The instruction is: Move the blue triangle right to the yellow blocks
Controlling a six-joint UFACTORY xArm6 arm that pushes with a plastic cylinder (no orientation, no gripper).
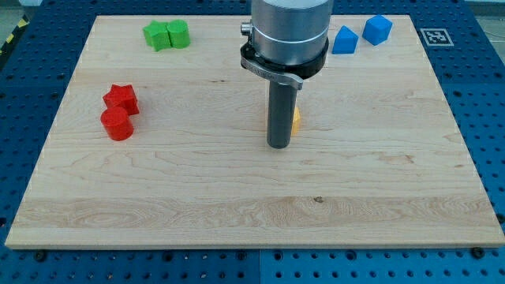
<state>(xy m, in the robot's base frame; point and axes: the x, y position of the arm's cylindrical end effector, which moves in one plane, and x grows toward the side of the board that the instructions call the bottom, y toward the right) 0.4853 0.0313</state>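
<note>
The board is pale wood with a fine grain running left to right and one small dark knot low down near the middle; its surface looks smooth and matte. It sits on a blue metal base dotted with rows of holes, and a black-and-white marker tag is fixed at the board's top right corner.

The arm ends in a straight dark rod under a grey metal collar, so there are no jaws to open or close here. The tip rests on the wood near the centre. Just beside it, on the view's right, a sliver of a yellow block peeks out from behind the rod; its shape cannot be made out.

The blue triangle lies at the view's top, right of the collar, well apart from the tip. Just beside it to the right is a blue block with angled faces.

At top left, a green star-like block touches a rounder green block. On the left, a red star-like block sits touching a red cylinder.
</note>
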